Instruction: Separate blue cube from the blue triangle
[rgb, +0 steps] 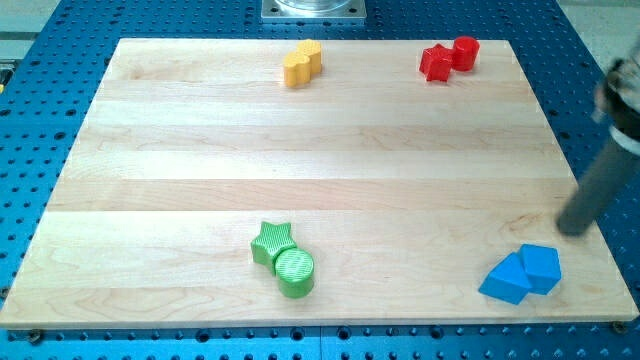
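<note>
The arm is carrying no hand, only a dark rod, so nothing is being grasped or released; the rod's tip (572, 230) is moving near the right edge of the table (200, 150). The blue cube (541, 268) is lying just below the tip toward the view's bottom, touching the blue triangle (507, 279) on its left. Separation is not yet begun: the two blocks are sitting together, and the push between them is remaining.
</note>
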